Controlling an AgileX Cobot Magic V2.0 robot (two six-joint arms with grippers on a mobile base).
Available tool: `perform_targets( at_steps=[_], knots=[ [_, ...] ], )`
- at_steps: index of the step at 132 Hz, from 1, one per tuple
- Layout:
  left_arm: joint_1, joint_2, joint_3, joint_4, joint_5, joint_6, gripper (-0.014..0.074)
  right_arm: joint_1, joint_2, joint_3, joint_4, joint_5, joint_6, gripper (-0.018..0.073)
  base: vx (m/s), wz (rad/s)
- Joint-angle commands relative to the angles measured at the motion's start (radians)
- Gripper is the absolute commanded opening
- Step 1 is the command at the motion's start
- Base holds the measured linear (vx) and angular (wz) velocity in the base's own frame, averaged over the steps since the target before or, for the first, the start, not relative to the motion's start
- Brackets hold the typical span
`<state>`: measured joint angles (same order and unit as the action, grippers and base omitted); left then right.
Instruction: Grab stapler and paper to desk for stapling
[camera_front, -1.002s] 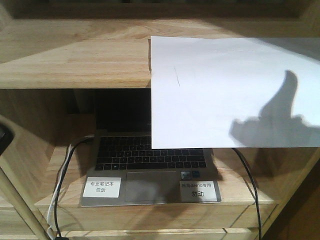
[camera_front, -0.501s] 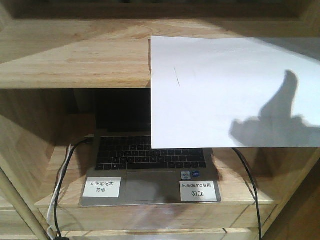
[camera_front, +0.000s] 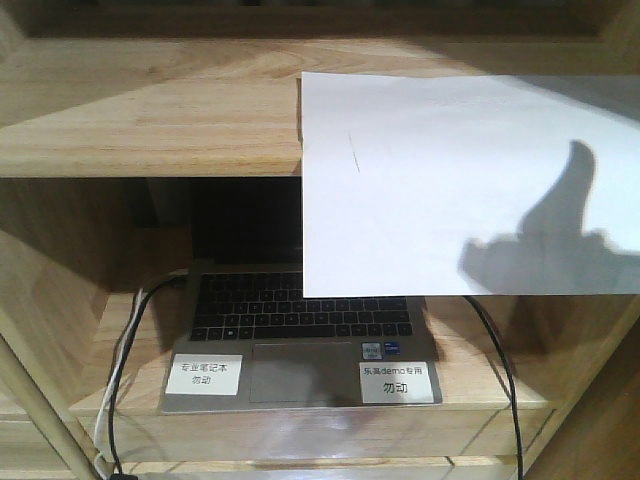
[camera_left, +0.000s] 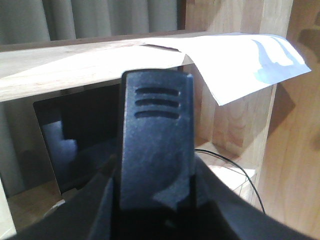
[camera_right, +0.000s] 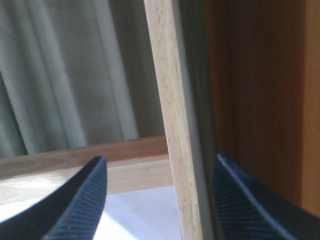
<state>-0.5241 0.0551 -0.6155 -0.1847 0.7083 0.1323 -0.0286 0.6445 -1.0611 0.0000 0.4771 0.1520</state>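
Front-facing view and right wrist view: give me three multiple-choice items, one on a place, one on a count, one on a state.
1. The paper lies:
A) on the floor
B) on the upper shelf, overhanging its front edge
C) pinned to a curtain

2. White labels on the laptop:
A) two
B) one
C) four

3. The right gripper is:
A) shut on the paper
B) shut on nothing
C) open

Answers:
1 B, the sheet rests on the shelf top and hangs down over the laptop's screen.
2 A, one label sits left of the trackpad, another right of it.
3 C, its jaws stand apart on either side of a wooden upright.
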Motion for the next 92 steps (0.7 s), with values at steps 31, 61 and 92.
perform_targets(
  at_steps=[31, 61, 92],
  knots=[
    [-0.002, 0.013, -0.024, -0.018, -0.116, 0.001, -0.0006, 0.002, 0.010, -0.023, -0.008, -0.072, -0.008, 0.0435, 0.00, 0.00],
    [-0.002, 0.013, -0.024, -0.018, -0.116, 0.001, -0.0006, 0.002, 0.010, -0.023, -0.008, -0.072, -0.008, 0.0435, 0.00, 0.00],
    [-0.002, 0.013, -0.024, -0.018, -0.116, 0.001, -0.0006, 0.002, 0.010, -0.023, -0.008, -0.071, -0.008, 0.0435, 0.00, 0.00]
  ],
)
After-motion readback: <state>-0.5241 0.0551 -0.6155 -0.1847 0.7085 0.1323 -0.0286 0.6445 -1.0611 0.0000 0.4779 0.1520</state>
